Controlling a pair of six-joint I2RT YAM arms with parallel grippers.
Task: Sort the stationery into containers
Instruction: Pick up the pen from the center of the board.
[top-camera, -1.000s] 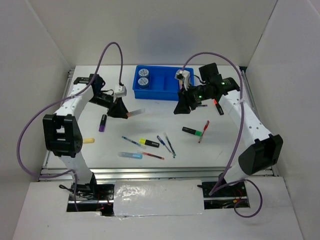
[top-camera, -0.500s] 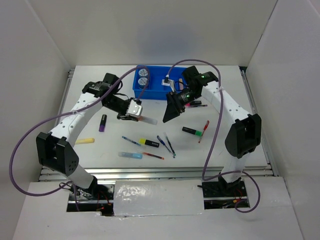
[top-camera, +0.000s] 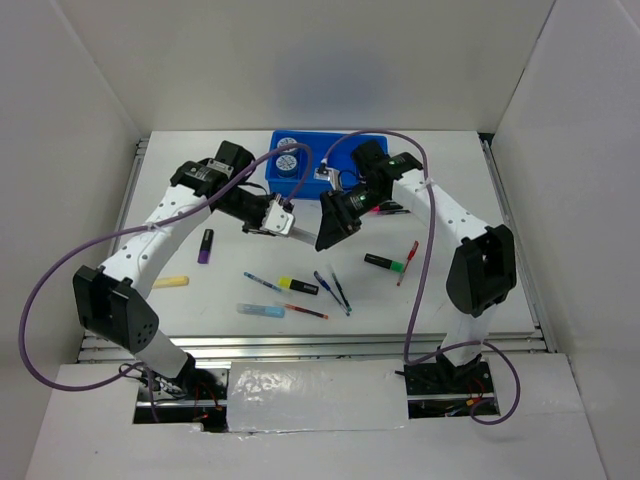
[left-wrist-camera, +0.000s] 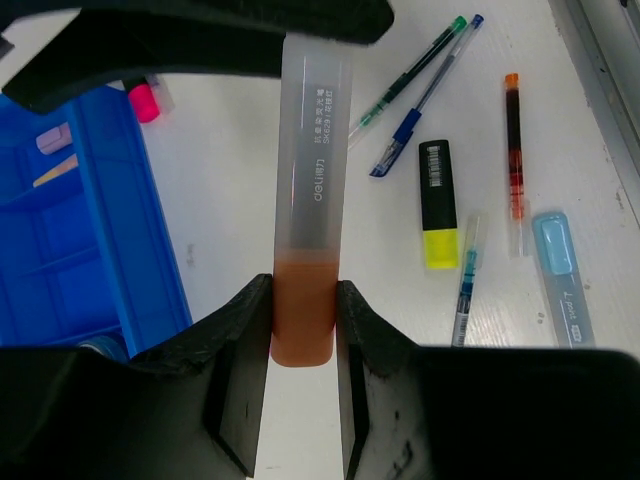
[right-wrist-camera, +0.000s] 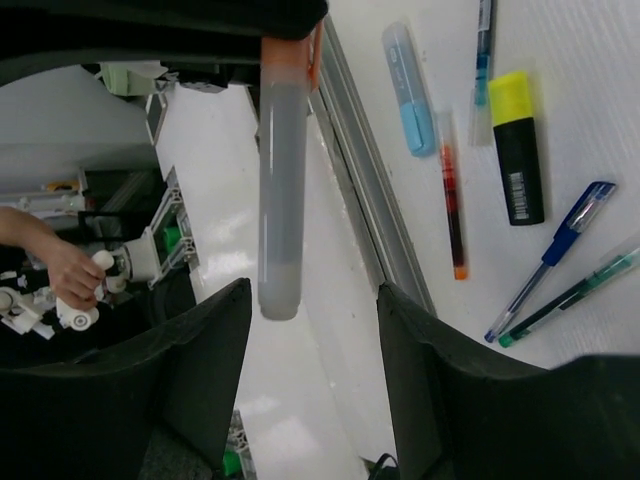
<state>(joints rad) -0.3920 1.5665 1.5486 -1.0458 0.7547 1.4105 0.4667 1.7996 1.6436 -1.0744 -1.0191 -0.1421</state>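
My left gripper (left-wrist-camera: 303, 292) is shut on the orange end of an orange marker (left-wrist-camera: 312, 160) with a long translucent cap, held in the air. The cap points at my right gripper (top-camera: 328, 232), which faces my left gripper (top-camera: 284, 222) over the middle of the table. In the right wrist view the cap's tip (right-wrist-camera: 280, 285) hangs between the open jaws of my right gripper (right-wrist-camera: 312, 292), nearer the left finger and touching neither. The blue tray (top-camera: 300, 140) stands behind both arms, with round discs (top-camera: 288, 165) in its left compartment.
Loose on the table lie a purple marker (top-camera: 205, 246), a yellow marker (top-camera: 176, 282), a yellow-and-black highlighter (top-camera: 298, 286), a pale-blue marker (top-camera: 260, 310), blue pens (top-camera: 333, 290), a green-and-black highlighter (top-camera: 385, 263) and a red pen (top-camera: 408, 262). A pink marker (left-wrist-camera: 145, 100) lies beside the tray (left-wrist-camera: 60, 230).
Both arms have swung in toward the middle of the table. The left one carried the marker up to the right gripper, whose jaws have opened wider.
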